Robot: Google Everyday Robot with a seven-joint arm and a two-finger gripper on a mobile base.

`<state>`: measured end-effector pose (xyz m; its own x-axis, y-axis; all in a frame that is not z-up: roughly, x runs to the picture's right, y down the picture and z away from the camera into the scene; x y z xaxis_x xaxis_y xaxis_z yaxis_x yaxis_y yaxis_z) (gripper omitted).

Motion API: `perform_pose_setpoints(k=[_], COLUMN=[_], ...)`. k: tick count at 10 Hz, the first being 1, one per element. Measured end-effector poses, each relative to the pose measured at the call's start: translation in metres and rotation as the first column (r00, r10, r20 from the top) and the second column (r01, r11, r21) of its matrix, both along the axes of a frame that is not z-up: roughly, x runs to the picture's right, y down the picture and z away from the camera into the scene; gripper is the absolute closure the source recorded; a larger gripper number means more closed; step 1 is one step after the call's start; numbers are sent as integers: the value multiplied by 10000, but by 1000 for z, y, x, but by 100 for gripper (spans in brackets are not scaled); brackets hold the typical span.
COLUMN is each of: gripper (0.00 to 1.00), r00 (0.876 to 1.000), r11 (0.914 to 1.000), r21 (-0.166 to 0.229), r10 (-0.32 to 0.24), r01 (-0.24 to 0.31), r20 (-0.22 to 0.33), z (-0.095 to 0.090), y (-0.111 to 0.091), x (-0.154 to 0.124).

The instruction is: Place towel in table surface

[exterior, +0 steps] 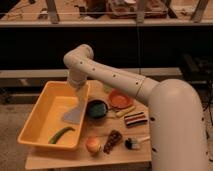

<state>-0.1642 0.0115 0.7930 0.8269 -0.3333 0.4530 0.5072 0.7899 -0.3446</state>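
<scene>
– Towel (74,115) first: where does it lie?
– Inside the yellow bin (35,125), flat on the floor at the bin's 3 o'clock side. No part of it is on the table surface (75,158).
– Start at the near edge, then.
– On the table surface, past the bin's 4 o'clock corner, sit 1 round orange fruit (93,144), a dark bunch like grapes (113,141) at its 3 o'clock, and a small brush (134,143) further along at 3 o'clock. In the bin, a green pod (61,134) lies at the towel's 7 o'clock, apart from it.
– And the tool?
– The gripper (81,98) hangs above the bin at the towel's 12 o'clock, pointing down. Its 2 fingers are spread wide and hold nothing. I cannot tell whether the tips touch the cloth's far edge or stop above it.
– Beyond that?
– A dark bowl (96,108) stands on the table just outside the bin wall, at the towel's 3 o'clock. An orange plate (120,98) sits at the bowl's 1 o'clock, and a striped block (135,119) at the bowl's 4 o'clock.
</scene>
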Motion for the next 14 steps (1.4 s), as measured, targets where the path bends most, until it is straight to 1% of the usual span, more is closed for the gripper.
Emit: perform_pose_setpoints(k=[1,2,4,5,6,7,9,11,13,14], gripper=[20,20,20,20,20,20,20,20,20,20], r00=[9998,9991,9971,9949,9935,9923,9910,9904,9876,9875], r11=[9999,9997,9997,9996,9993,9979,9952,9946,9957,9958], r21=[142,197,95,-34,-172,-387,-652,-763,-699,-713], r10=[57,120,227,280,326,467,656,602,503,464], r01=[-54,-112,-220,-284,-346,-514,-735,-700,-612,-577], r20=[-214,-410,-722,-967,-1094,-1148,-1163,-1245,-1486,-1507], z=[6,9,12,15,18,25,40,51,63,67], y=[3,2,0,-1,3,8,23,39,50,54], x=[-3,-5,-8,-11,-13,-13,-13,-15,-8,-8])
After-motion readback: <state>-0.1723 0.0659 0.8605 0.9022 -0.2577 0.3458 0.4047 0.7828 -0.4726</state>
